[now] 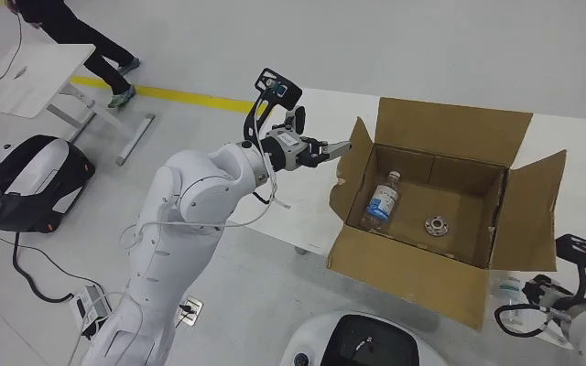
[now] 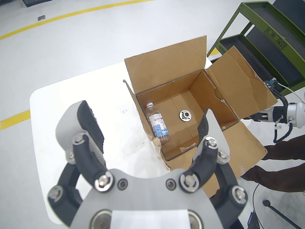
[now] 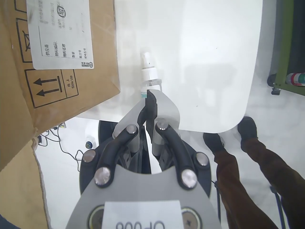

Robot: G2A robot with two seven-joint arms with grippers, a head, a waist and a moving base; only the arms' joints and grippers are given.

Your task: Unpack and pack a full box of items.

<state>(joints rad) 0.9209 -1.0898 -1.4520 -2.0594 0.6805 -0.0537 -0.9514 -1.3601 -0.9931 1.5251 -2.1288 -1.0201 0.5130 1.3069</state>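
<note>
Hovering beside box flap (image 1: 352, 178) — left fingers (image 2: 91, 125) spread empty, right fingers (image 3: 151, 110) shut empty near spray bottle (image 3: 149, 72)

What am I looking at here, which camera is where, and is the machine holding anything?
It is a two-armed robot at a white table. One picture looks down from above; the other two come from cameras on each wrist. An open cardboard box stands on the table, with a clear bottle and a round metal part lying inside. The left gripper hangs beside the box, its fingers open and empty. The right gripper has its fingers shut and empty near a small spray bottle.
</note>
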